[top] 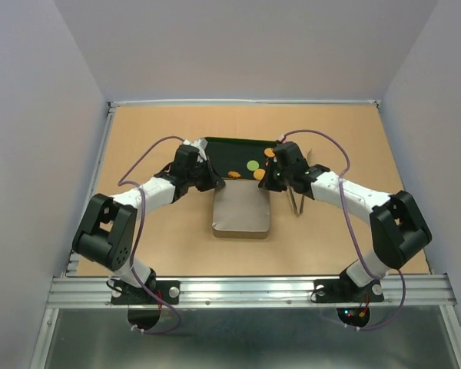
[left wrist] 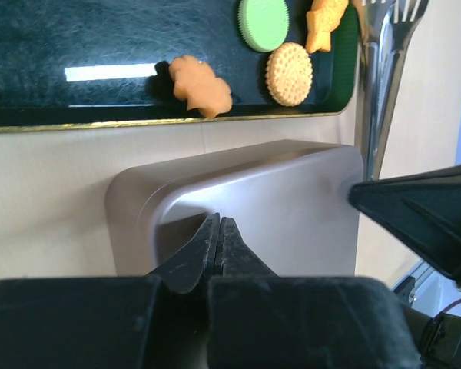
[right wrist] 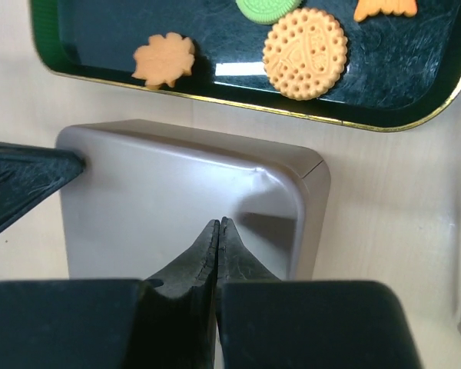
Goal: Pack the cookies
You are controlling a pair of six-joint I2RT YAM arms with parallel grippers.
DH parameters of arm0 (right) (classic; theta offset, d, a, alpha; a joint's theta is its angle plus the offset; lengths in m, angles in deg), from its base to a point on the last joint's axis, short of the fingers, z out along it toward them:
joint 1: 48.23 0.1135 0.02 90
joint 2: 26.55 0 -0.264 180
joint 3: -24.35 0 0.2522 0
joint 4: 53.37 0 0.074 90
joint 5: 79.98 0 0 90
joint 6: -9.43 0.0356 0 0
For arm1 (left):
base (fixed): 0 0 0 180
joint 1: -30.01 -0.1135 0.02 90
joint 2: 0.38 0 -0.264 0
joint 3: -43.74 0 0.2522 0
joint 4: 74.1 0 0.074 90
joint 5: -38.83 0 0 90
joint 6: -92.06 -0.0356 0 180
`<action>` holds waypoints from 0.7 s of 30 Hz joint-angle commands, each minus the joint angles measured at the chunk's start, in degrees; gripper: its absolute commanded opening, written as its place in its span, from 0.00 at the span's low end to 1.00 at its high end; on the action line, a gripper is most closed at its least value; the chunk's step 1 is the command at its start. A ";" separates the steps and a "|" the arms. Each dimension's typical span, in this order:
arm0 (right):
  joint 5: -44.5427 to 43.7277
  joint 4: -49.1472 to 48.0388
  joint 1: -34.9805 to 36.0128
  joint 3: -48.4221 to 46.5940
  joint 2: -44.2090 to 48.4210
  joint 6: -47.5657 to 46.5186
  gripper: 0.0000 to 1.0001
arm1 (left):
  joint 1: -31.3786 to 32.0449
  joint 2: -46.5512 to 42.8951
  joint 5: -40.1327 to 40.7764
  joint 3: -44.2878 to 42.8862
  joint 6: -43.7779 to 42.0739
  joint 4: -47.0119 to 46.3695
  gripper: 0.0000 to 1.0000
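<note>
Spreading across the top view, the brown table carries everything. At its centre sits a grey-brown tin, closed side up. A dark tray with a gold rim lies just beyond it, at the tin's 12 o'clock.

The left gripper hangs over the tin's 11 o'clock corner. Its jaws are pressed together on nothing. The right gripper mirrors it at the 1 o'clock corner, also closed and empty. Whether either tip touches the tin cannot be told.

Metal tongs lie on the table at the tin's 3 o'clock.

The cookies are all on the tray, toward its 4 o'clock part:
- A round orange one with a dotted face.
- A green disc just beyond it.
- An orange flower shape at the tray's 6 o'clock rim.
- An orange fish shape at 3 o'clock.
</note>
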 commanded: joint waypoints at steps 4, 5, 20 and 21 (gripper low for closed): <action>0.04 3.02 -0.27 -5.19 10.95 -6.80 0.21 | -1.28 -9.39 2.86 -5.66 -4.41 5.74 0.01; -0.05 3.20 -0.27 -5.81 12.52 -7.51 0.33 | -1.28 -12.54 3.83 -6.19 -5.46 5.83 0.01; -10.15 2.76 -0.19 -1.07 37.14 -13.23 0.95 | -2.43 -38.15 50.48 2.32 -13.55 -1.55 0.99; -10.51 2.41 -0.27 -0.81 37.84 -13.41 0.96 | -2.51 -38.15 53.99 2.85 -13.47 -2.77 0.99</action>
